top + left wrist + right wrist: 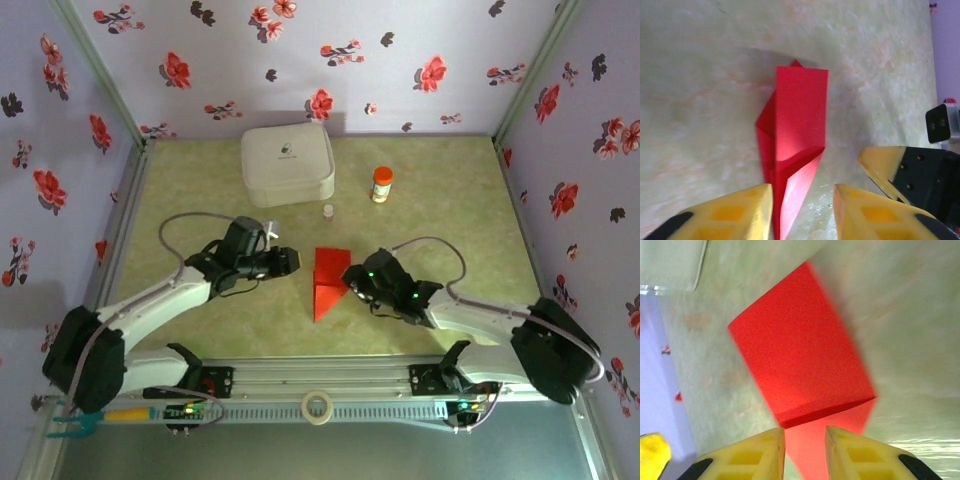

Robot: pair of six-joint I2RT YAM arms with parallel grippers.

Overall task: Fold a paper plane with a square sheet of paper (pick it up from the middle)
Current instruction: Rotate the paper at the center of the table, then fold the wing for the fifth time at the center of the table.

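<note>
The square sheet of paper (pixel 327 283) is bright red and lies creased into a narrow pointed shape at the table's middle. In the left wrist view the paper (pixel 800 112) has a raised flap, and its pointed end runs between the yellow fingers, close against the left one. My left gripper (pixel 293 262) (pixel 802 212) stands open at the paper's left side. My right gripper (pixel 350 276) (pixel 805 452) is at the paper's right edge, open by a narrow gap, with the red paper (pixel 800 355) showing through that gap. The right gripper's fingertip (pixel 882 165) appears beside the left one.
A white rounded case (pixel 287 165) sits at the back of the table. An orange-capped small bottle (pixel 381 184) and a tiny vial (pixel 328 211) stand near it. A tape roll (pixel 317 406) rests on the front rail. Flowered walls (pixel 60 150) close in the sides and back.
</note>
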